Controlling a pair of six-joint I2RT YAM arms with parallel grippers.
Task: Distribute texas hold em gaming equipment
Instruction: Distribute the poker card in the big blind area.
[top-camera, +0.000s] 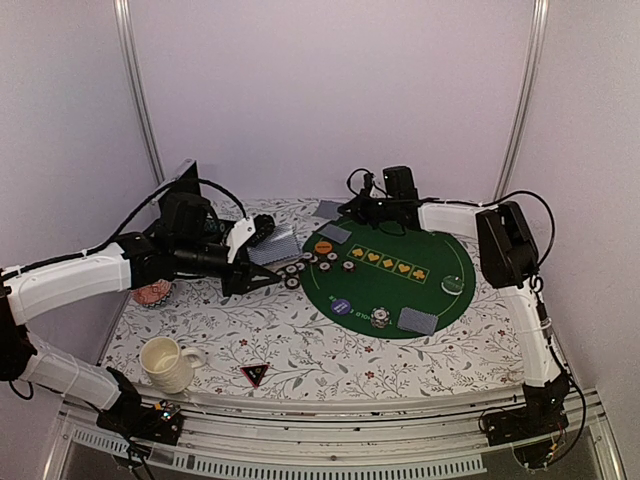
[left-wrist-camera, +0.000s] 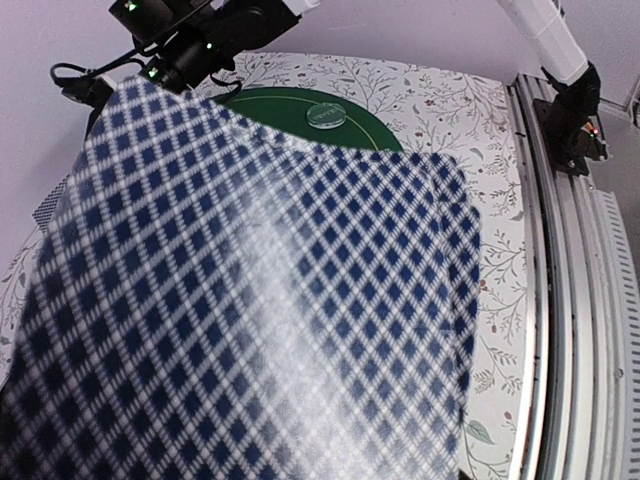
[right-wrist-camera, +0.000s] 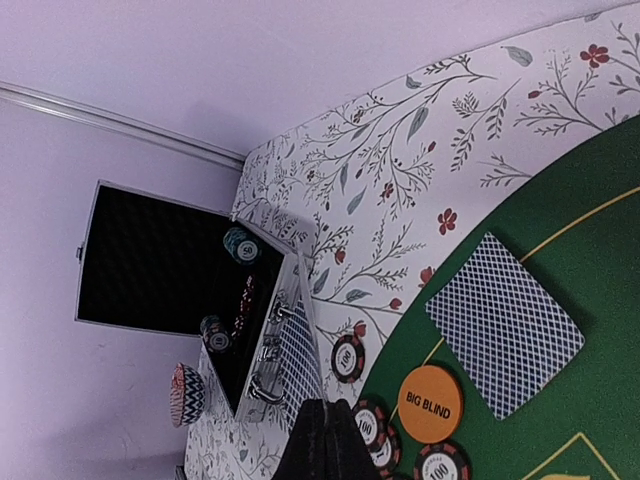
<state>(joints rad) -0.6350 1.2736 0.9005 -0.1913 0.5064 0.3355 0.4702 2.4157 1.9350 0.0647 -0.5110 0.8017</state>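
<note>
Left tool (top-camera: 265, 238) part-way apart, clamped on cards (left-wrist-camera: 260, 300), above bench (top-camera: 300, 350) at mat's (top-camera: 400, 290) 9 o'clock. Right tool (right-wrist-camera: 325, 440) together, clamped on a card, at mat's 11 o'clock. Orange button (right-wrist-camera: 430, 403) reads "BIG BLIND"; chips (right-wrist-camera: 347, 357) "100".

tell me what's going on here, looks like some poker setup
A poker game is being set up. The left gripper holds blue-checked playing cards in the air, left of the green mat and beside a cluster of chips at its edge. The right gripper is shut on a card, above the mat's far edge near the orange big blind button. Two face-down cards and a blue button already lie on the mat.
</note>
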